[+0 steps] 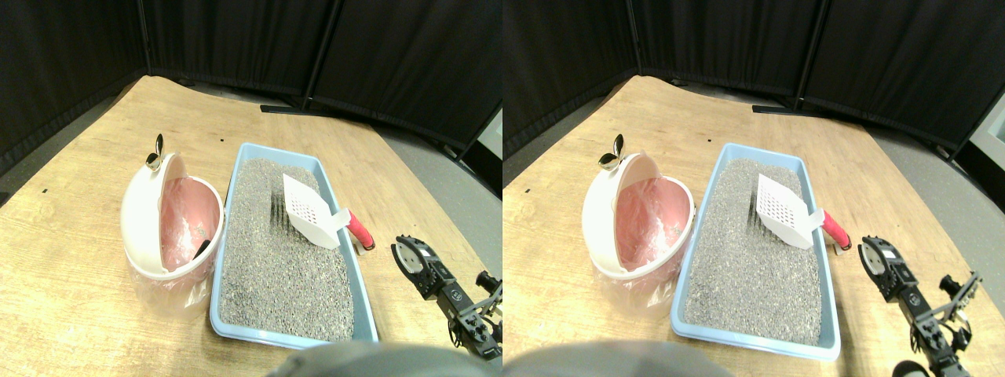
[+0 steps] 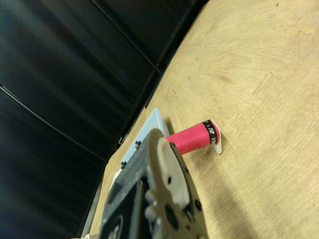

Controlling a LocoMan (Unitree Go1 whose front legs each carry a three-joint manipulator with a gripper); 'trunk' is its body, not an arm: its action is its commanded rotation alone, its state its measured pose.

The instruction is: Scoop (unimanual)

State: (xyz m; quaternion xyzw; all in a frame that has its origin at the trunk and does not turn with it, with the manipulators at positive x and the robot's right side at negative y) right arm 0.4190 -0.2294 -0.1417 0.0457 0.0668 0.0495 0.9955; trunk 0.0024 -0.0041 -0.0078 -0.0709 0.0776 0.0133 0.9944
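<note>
A white slotted scoop lies tilted in the grey litter of the light blue tray. Its red wrapped handle sticks out over the tray's right rim. In the wrist view the red handle shows just beyond the dark jaw, apart from it. My right gripper hovers over the wooden floor, right of the tray and a little nearer than the handle end, holding nothing. Left of the tray stands a white bin with a pink liner and its lid swung up.
The wooden floor runs around the tray and bin. Black curtain panels close off the far side, with a metal foot on the floor. Grey floor lies at the right beyond the wood.
</note>
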